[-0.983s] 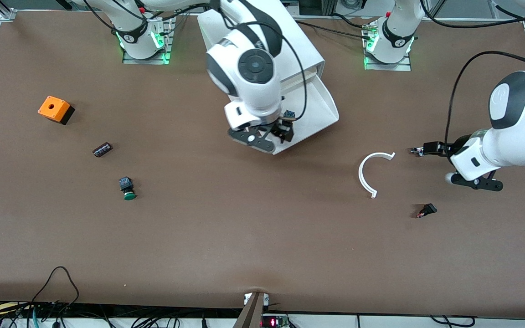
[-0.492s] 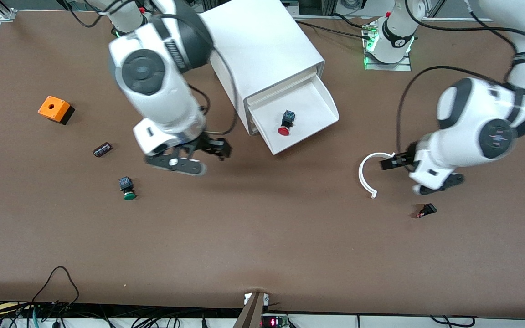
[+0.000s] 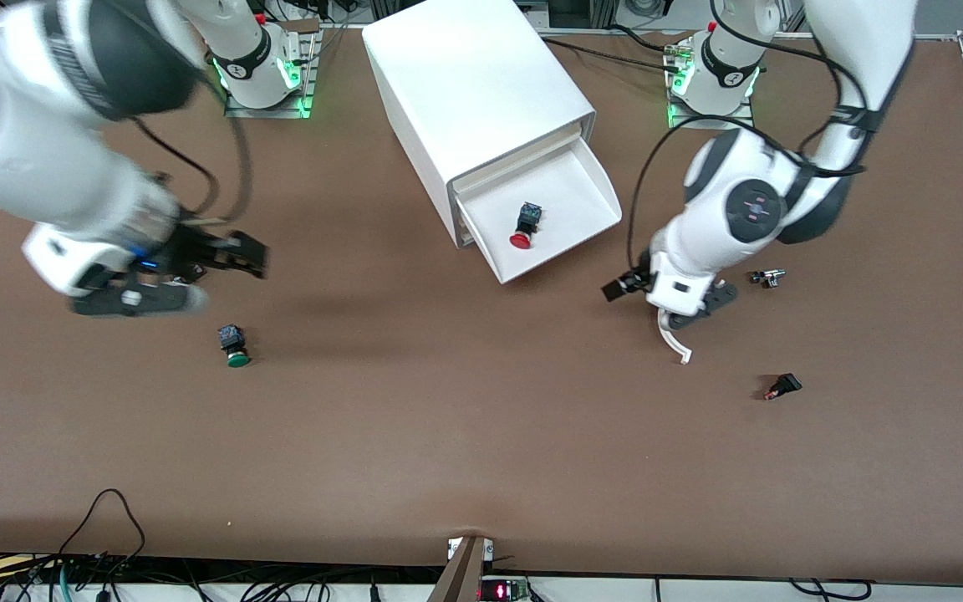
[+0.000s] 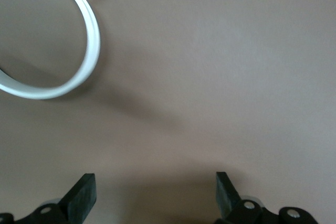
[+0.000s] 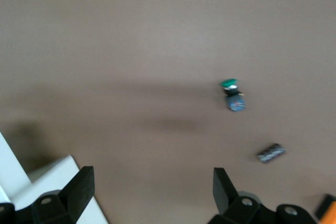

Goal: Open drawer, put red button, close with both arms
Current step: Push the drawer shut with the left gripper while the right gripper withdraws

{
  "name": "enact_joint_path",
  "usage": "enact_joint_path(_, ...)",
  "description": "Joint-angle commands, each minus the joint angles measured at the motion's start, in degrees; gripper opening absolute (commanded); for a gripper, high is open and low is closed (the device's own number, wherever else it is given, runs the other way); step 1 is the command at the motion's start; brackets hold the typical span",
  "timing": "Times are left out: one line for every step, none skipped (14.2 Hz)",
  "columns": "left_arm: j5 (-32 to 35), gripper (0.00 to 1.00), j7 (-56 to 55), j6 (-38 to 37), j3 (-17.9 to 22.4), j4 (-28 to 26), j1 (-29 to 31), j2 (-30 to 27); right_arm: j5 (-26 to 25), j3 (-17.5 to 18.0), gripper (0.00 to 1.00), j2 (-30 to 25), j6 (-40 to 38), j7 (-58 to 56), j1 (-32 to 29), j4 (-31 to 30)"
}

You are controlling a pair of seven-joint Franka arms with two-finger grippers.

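Note:
The white cabinet (image 3: 473,84) stands at the table's back middle with its lowest drawer (image 3: 594,180) pulled open. The red button (image 3: 522,227) lies in the drawer on its side, apart from both grippers. My right gripper (image 3: 247,255) is open and empty over bare table toward the right arm's end; in the right wrist view (image 5: 152,190) the jaws stand wide apart. My left gripper (image 3: 617,290) is open and empty, well above the table beside the drawer's front corner; the left wrist view (image 4: 154,195) shows bare table between its fingers.
A green-capped button (image 3: 233,344) lies below the right gripper and shows in the right wrist view (image 5: 231,95) with a small dark cylinder (image 5: 270,152). A white curved piece (image 3: 672,341) lies under the left hand. A black switch (image 3: 782,386) and a small metal part (image 3: 767,277) lie toward the left arm's end.
The right gripper left the red button in the drawer and swung away toward its own end of the table. The left arm moved in from the table's end toward the drawer.

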Motion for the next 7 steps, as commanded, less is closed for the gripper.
enact_joint_path(5.8,1.0,-9.6,2.4,-0.2,-2.7,-4.2,-0.3,0.9,-2.6,1.0,-12.1,1.6,-10.8,-1.6,-14.0)
enact_joint_path(5.9,1.0,-11.7,2.4,-0.2,-2.8,-5.8,-0.1,0.6,-3.0,1.0,-15.4,2.5,-13.7,-2.8,-17.2)
enact_joint_path(5.9,1.0,-13.4,2.4,-0.2,-2.8,-7.0,0.1,0.2,-2.8,1.0,-17.8,3.3,-16.0,-4.9,-19.9)
enact_joint_path(5.9,1.0,-14.8,2.4,-0.3,-2.8,-8.0,0.4,0.0,-2.6,1.0,-18.9,3.8,-18.5,-6.4,-21.2)
enact_joint_path(6.0,1.0,-16.2,2.4,-0.3,-2.8,-9.2,0.6,-0.1,-1.9,1.0,-18.8,3.9,-20.1,-8.2,-21.2)
enact_joint_path(5.9,1.0,-17.4,2.4,-0.4,-2.9,-10.1,0.7,-0.1,-0.5,1.0,-18.7,4.0,-21.0,-10.0,-21.1)
enact_joint_path(5.9,1.0,-18.0,2.4,-0.5,-3.4,-11.0,0.9,-0.2,0.6,1.0,-18.7,4.0,-21.2,-11.1,-21.2)
